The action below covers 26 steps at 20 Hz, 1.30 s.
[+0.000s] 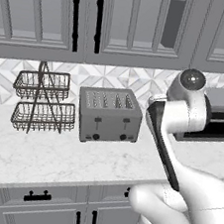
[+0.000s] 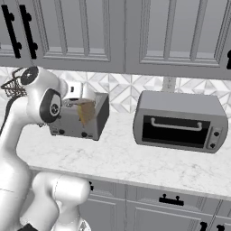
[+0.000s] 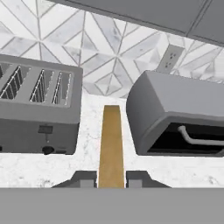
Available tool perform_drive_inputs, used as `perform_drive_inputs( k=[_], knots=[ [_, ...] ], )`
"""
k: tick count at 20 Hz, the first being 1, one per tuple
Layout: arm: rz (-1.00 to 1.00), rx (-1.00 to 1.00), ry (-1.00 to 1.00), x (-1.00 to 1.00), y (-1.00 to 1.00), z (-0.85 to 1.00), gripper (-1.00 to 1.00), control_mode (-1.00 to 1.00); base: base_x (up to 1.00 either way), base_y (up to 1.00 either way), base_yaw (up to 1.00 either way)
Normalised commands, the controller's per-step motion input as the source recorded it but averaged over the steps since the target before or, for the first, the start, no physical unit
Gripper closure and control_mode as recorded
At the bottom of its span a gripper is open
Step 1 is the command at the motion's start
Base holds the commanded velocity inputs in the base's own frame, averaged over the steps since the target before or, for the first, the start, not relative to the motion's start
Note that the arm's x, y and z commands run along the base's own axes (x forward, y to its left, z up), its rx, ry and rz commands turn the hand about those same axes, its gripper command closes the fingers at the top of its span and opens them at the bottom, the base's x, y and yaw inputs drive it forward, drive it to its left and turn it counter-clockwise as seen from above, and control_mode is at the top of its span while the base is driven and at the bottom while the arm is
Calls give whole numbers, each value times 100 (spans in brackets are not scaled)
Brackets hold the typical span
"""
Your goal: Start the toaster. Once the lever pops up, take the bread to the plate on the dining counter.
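Your two-finger gripper [image 3: 111,181] is clamped on the thin golden-tan bread slice [image 3: 111,144]; lift it clear of the boxy grey metal toaster [image 3: 37,109] before swinging away.

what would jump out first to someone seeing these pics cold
Probably the golden-tan bread, pinched edge-on in the claw and held in the air between the two appliances. To one side sits the boxy grey toaster, its slots empty, and to the other a larger toaster oven, both on the white marble counter against the patterned backsplash.

Even, soft, shadowless rendered light
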Motion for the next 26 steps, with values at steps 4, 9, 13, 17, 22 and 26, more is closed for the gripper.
perform_drive_inputs(
  k=[4,9,13,17,22,26],
  knots=[
    [0,21,-74,-81,-22,60,100,-100,0,0,0],
    [0,3,-11,-9,-2,7,100,-100,0,0,0],
    [0,0,0,-10,0,0,100,100,-71,-7,0],
    [0,0,0,0,0,0,100,100,-100,-17,0],
    [0,0,0,0,0,0,100,100,-84,-30,-35],
    [0,0,0,0,0,0,100,100,-9,0,-96]
  ],
)
